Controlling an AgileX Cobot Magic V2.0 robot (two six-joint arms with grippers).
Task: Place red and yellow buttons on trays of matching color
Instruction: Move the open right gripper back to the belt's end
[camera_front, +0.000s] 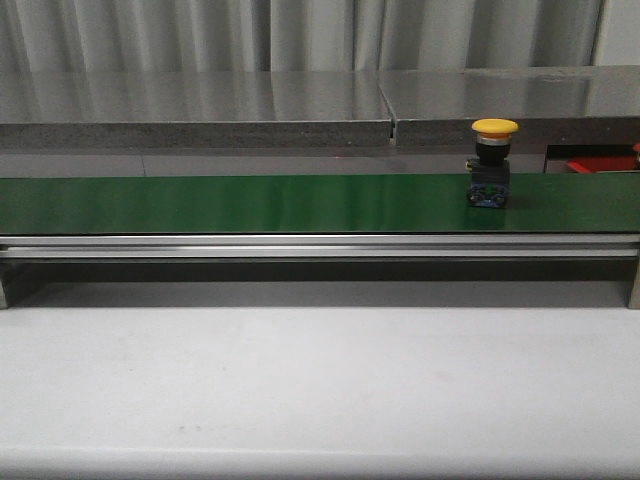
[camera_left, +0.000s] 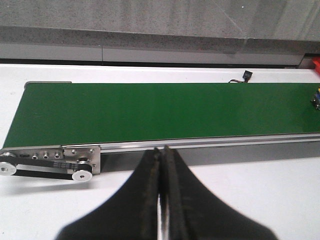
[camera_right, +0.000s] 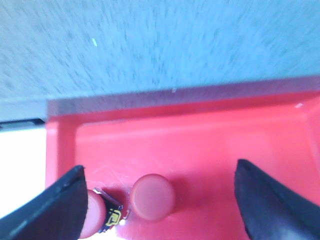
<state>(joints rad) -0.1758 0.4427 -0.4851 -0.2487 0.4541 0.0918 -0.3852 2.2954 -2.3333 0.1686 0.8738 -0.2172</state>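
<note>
A yellow button (camera_front: 494, 160) with a black and blue base stands upright on the green conveyor belt (camera_front: 250, 203), towards its right end. Only the edge of that base (camera_left: 316, 97) shows in the left wrist view. My left gripper (camera_left: 161, 150) is shut and empty, over the white table just in front of the belt. My right gripper (camera_right: 159, 165) is open above the red tray (camera_right: 200, 135). In that tray one red button (camera_right: 153, 196) stands upright and another red button (camera_right: 95, 217) stands upright by one finger. No yellow tray is in view.
In the front view a corner of the red tray (camera_front: 600, 160) shows at the far right behind the belt. A grey stone ledge (camera_front: 200, 105) runs along the back. The belt's pulley and drive bracket (camera_left: 55, 160) sit at its left end. The white table (camera_front: 320, 390) lies in front.
</note>
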